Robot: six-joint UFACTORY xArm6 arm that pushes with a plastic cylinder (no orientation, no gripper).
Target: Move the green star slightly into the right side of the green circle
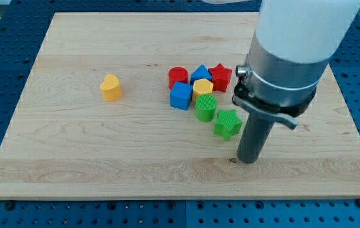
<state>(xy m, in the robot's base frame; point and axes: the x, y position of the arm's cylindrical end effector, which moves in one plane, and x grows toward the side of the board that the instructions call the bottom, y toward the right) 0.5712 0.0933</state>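
Pale wooden tabletop (72, 145) over blue pegboard. No pincer on this rig, so nothing released or clenched: your tip (248, 161) sits just right of and below the green star (228, 123). Star lies just lower-right of the green circle (206, 108), nearly touching. Push up-left; bare wood around the tip, cluster crowds beyond.

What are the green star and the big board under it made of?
The green star-shaped block looks like plastic: fine ridges run across its matte top and sides, maybe from 3D printing, though I can't be sure. The pale board looks like smooth wood, since long brown grain lines and plank seams run across it. My tip rests on the board just to the view's lower right of the star.
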